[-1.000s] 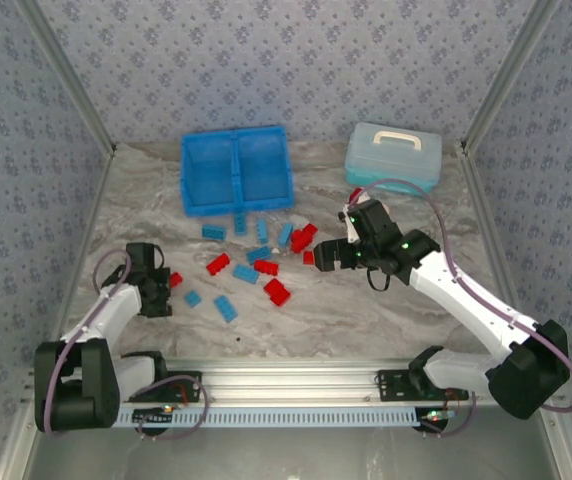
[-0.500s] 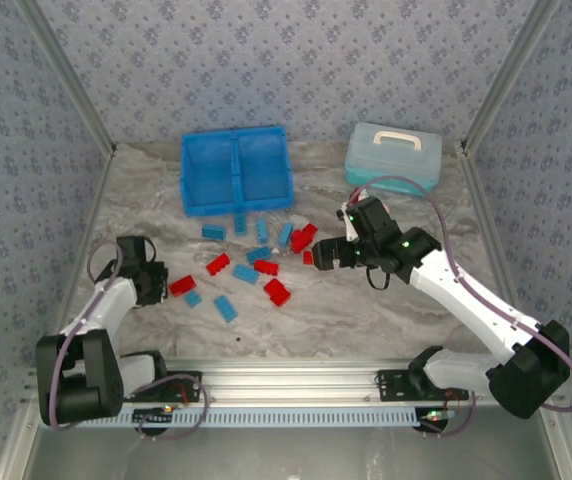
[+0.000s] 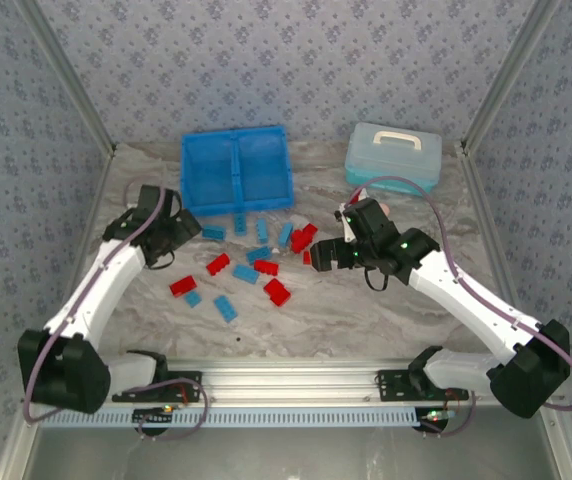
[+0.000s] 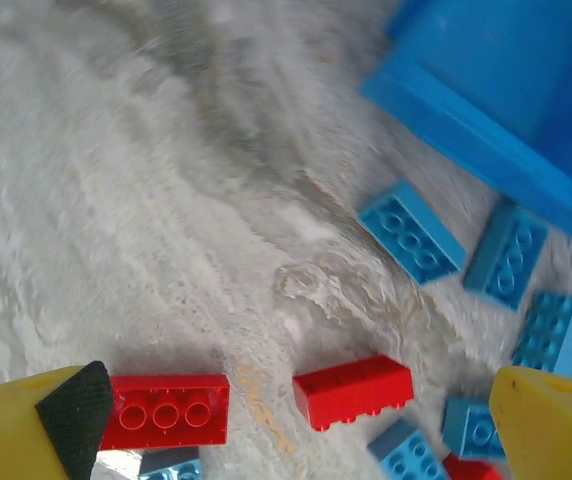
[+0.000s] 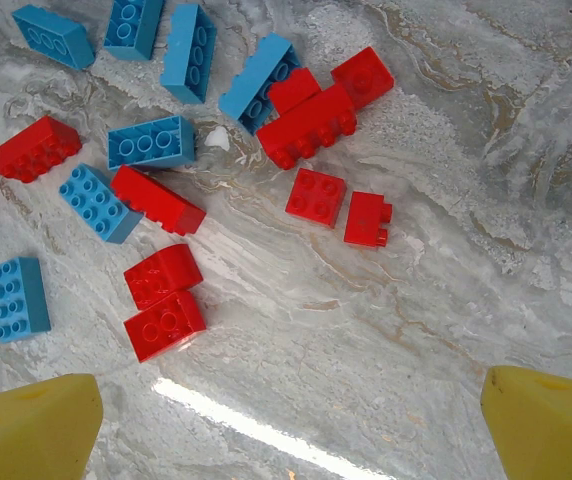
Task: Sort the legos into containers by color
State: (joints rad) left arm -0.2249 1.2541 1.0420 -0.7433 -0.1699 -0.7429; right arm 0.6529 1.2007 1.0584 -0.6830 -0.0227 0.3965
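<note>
Left pincer (image 4: 306, 420): wide, empty, above red legos (image 3: 256, 262) strewn on desk (image 3: 366, 320)
Right pincer (image 5: 291, 425): wide, empty
Tray compartments (image 3: 238, 208): look bare
Risk: bricks lie packed — closing may catch blue with red

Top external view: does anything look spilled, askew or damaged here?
Nothing stands out. The legos lie scattered loose on the table in front of the blue tray, as expected for unsorted bricks. The tray is intact; the lidded box sits upright and closed.
</note>
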